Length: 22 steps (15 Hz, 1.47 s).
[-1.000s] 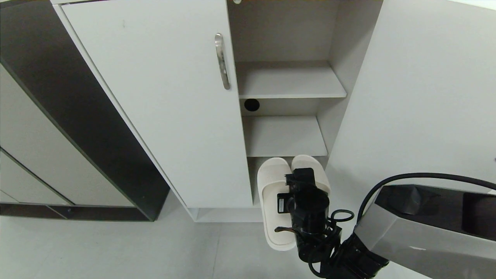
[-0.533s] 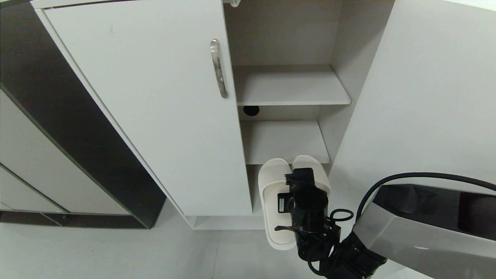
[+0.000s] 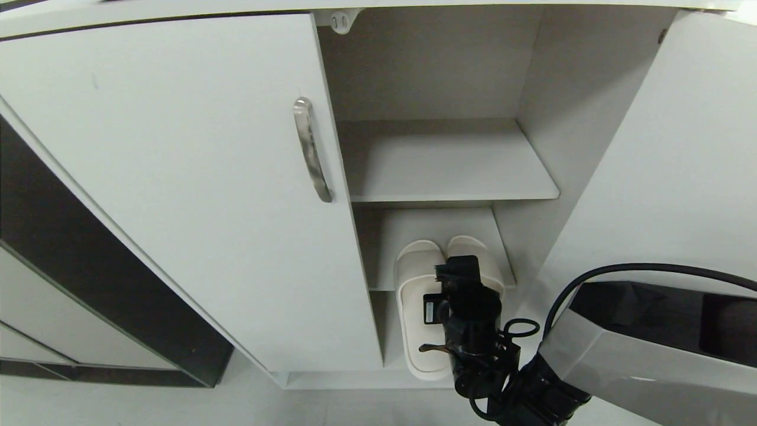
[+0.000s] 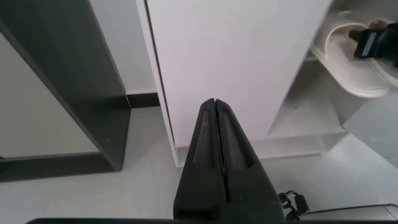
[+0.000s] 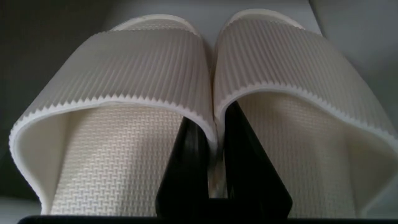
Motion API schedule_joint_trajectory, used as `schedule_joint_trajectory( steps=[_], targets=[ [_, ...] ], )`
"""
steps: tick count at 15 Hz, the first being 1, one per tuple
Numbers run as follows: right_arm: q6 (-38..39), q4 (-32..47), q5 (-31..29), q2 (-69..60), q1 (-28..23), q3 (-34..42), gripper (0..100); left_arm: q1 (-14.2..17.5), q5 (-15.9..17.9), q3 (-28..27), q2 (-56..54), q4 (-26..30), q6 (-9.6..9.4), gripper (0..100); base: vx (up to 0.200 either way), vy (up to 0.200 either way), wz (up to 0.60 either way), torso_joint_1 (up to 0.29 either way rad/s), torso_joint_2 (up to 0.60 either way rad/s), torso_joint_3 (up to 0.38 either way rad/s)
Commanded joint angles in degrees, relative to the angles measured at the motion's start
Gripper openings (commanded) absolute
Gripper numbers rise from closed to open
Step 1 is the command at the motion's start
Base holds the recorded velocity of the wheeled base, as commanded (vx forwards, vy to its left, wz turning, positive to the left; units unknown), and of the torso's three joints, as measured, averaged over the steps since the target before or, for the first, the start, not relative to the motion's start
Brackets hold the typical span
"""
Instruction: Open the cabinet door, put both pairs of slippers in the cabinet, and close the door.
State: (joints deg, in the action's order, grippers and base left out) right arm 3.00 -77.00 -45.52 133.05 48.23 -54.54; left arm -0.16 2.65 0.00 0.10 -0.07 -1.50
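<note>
A pair of white ribbed slippers (image 3: 416,278) hangs side by side in the open right half of the white cabinet. Their toes lie over the lower shelf (image 3: 426,228) and their heels stick out in front. My right gripper (image 3: 458,266) is shut on the slippers. In the right wrist view its black fingers (image 5: 186,162) pinch the two inner sides of the slippers (image 5: 124,81) together. My left gripper (image 4: 214,106) is shut on nothing. It sits low in front of the closed left door (image 4: 236,50), and the slippers (image 4: 348,56) show off to one side.
The right cabinet door (image 3: 668,148) stands swung open beside my right arm. The left door (image 3: 177,177) with its metal handle (image 3: 311,151) is closed. The upper shelf (image 3: 443,160) is bare. A dark panel (image 3: 89,248) flanks the cabinet, with grey floor (image 4: 124,186) below.
The whole head view has shifted, so the camera moved towards the cabinet. The slippers' toes now lie over the lower shelf instead of below its front edge. The grip is unchanged.
</note>
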Motion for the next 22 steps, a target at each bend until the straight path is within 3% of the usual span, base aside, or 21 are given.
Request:
schedule_joint_trajectory(
  steps=[1,7,13,16,17,22],
  targets=[
    [0.1,-0.1,0.0,-0.1,-0.1,0.2,0,0.0,0.0,0.0,0.1,0.0,0.01,0,0.0,0.0,0.0,0.0,0.0,0.0],
    [-0.1,0.4,0.6,0.1,-2.0,-1.4,0,0.0,0.0,0.0,0.1,0.0,0.01,0,0.0,0.0,0.0,0.0,0.0,0.0],
    [-0.3,13.0,4.7,5.6,-7.7,-20.5,0,0.0,0.0,0.0,0.1,0.0,0.09,0,0.0,0.0,0.0,0.0,0.0,0.0],
    [-0.4,15.7,4.8,7.5,-8.9,-25.8,0,0.0,0.0,0.0,0.1,0.0,0.09,0,0.0,0.0,0.0,0.0,0.0,0.0],
    [-2.1,17.8,6.1,9.7,-10.1,-31.4,0,0.0,0.0,0.0,0.1,0.0,0.18,0,0.0,0.0,0.0,0.0,0.0,0.0],
    [-3.0,23.5,6.4,10.9,-11.0,-39.3,0,0.0,0.0,0.0,0.1,0.0,0.18,0,0.0,0.0,0.0,0.0,0.0,0.0]
  ],
)
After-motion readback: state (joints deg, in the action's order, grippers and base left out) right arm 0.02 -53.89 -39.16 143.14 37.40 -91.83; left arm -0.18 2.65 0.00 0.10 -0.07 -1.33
